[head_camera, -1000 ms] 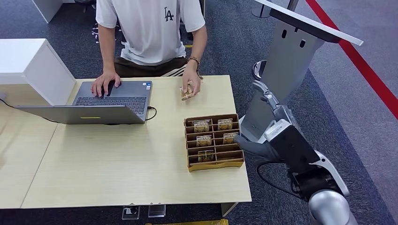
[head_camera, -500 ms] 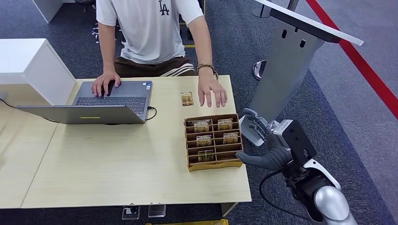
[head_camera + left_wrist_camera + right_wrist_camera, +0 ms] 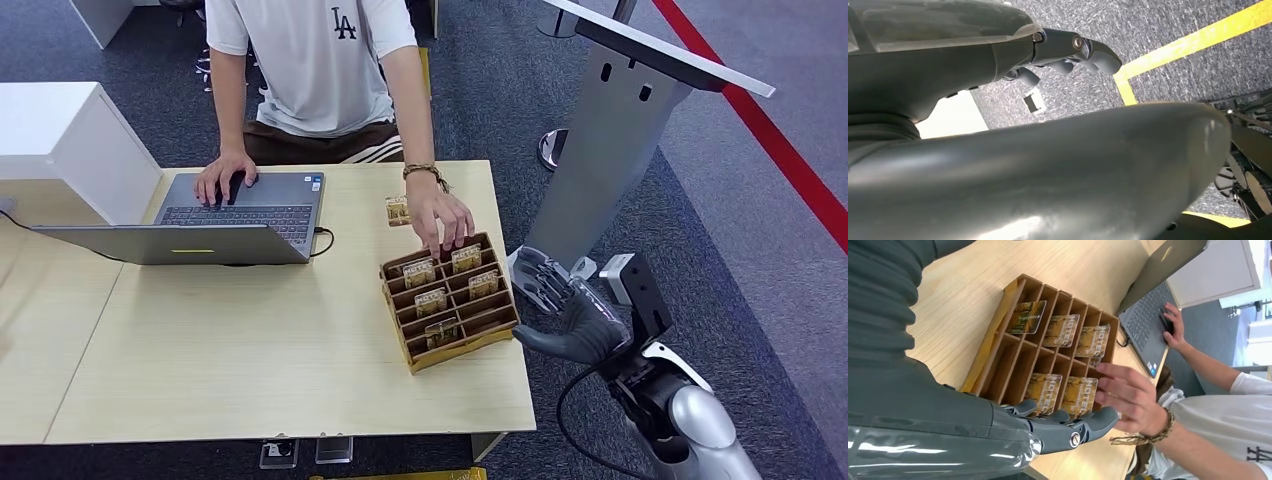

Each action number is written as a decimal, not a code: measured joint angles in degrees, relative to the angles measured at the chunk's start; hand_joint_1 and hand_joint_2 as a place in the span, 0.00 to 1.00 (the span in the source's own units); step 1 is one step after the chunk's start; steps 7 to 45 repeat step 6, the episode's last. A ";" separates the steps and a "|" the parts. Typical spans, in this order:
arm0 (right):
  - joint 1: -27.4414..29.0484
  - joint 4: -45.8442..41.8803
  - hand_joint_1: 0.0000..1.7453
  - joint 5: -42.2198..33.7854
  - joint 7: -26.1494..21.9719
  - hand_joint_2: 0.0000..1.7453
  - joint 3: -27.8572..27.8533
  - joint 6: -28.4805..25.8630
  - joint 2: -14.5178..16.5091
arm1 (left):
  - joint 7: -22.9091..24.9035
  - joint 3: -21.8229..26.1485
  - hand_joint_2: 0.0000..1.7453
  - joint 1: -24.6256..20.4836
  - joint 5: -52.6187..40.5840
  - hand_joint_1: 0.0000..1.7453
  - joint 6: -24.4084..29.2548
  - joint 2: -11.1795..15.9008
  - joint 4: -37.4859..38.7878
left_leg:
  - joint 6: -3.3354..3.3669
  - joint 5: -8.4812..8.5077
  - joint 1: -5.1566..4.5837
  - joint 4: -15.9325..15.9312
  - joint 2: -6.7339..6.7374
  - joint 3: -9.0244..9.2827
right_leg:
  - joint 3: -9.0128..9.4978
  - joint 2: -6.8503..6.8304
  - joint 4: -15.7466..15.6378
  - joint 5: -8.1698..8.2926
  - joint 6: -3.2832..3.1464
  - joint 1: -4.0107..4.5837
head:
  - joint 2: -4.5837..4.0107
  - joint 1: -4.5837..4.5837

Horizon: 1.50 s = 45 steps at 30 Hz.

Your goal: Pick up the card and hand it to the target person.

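A brown divided card box (image 3: 497,322) lies skewed near the table's right edge, with several gold-printed cards (image 3: 431,302) standing in its slots. One loose card (image 3: 398,210) lies flat on the table beyond the box. The seated person's hand (image 3: 440,214) rests on the box's far rim. My right hand (image 3: 562,302) hovers just off the table edge, right of the box, fingers spread and holding nothing. The right wrist view shows the same box (image 3: 998,345), its cards (image 3: 1062,330), the person's hand (image 3: 1130,397) and my fingers (image 3: 1068,426) beside it. My left hand (image 3: 1068,50) hangs over the floor, holding nothing.
A laptop (image 3: 240,212) sits at the table's far left under the person's other hand. A white cabinet (image 3: 70,140) stands left of it. A grey kiosk stand (image 3: 610,150) rises close behind my right hand. A red floor line (image 3: 790,160) runs at the right.
The person laid the card on the table, then reached to the box and turned it askew. My right hand dropped lower and came in beside the box.
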 joint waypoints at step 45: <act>-0.54 1.62 0.00 0.01 -0.10 1.00 0.00 -0.06 -0.09 | -0.22 0.00 0.00 0.00 -0.17 0.00 0.01 0.00 0.00 | 0.00 0.00 0.00 0.00 0.00 0.00 | 0.00 0.00 0.00 0.00 0.00 0.00 | 0.00 -0.01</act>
